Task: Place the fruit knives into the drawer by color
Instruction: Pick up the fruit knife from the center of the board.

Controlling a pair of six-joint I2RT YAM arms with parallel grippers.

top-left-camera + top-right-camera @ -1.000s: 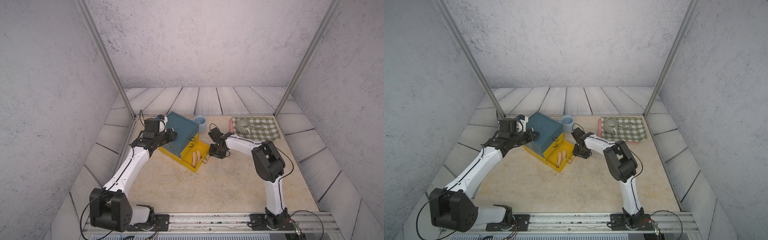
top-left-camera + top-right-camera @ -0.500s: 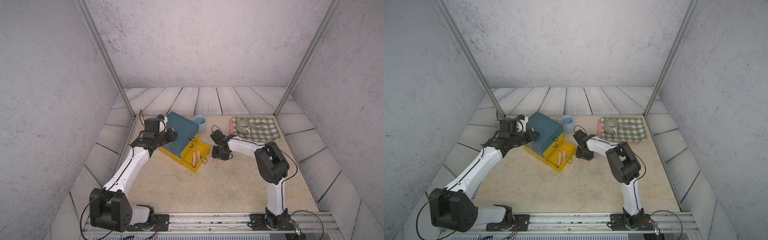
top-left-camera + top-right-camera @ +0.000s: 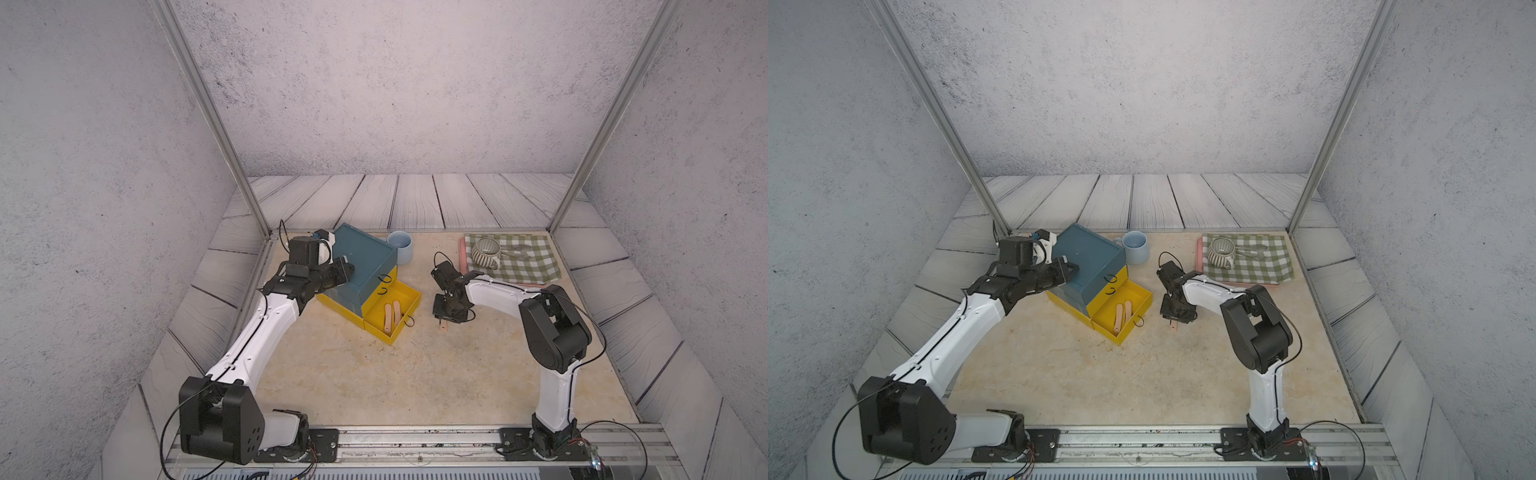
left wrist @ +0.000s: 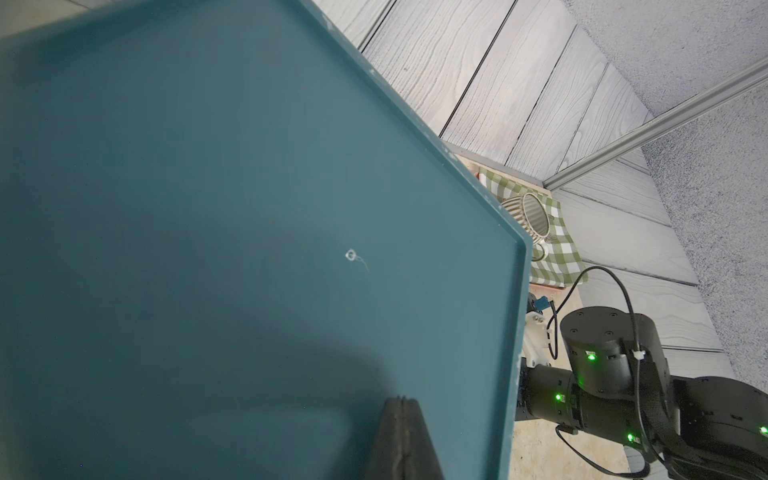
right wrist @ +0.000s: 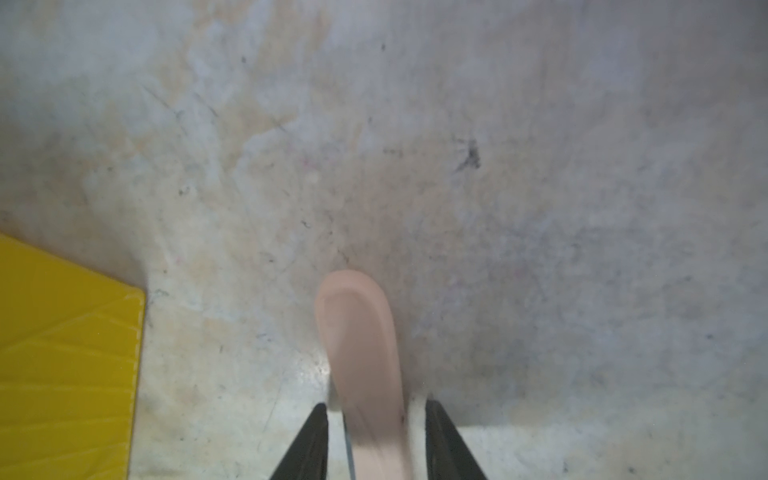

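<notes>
A peach-pink, flat, round-ended fruit knife (image 5: 361,353) sits between the black fingers of the right claw (image 5: 374,405), low at the beige stone-look table (image 3: 374,374) just beside the pulled-out bottom yellow drawer (image 3: 407,297) of the small teal-and-yellow three-drawer chest (image 3: 365,257). Whether the knife has left the table cannot be told. The claw's jaws stand narrowly apart astride the knife, with a sliver of gap showing on each side in the right wrist view. The left claw (image 4: 401,411) is fully closed on nothing, its tip over the chest's teal top, apparently steadying it. Two matching pink knives (image 3: 388,318) already lie side by side in the open drawer. The knife looks light, thin, stiff and smooth, so it is likely to skid or pivot. A pinch across its narrow width near mid-length seems safest, and only its tip (image 3: 444,327) pokes out beyond the fingers in a top view. Compared with a second earlier, the right arm has swung slightly to the right, away from the drawer, and its jaws have drawn closer together. The left arm, the chest and the stowed pair are unchanged.
</notes>
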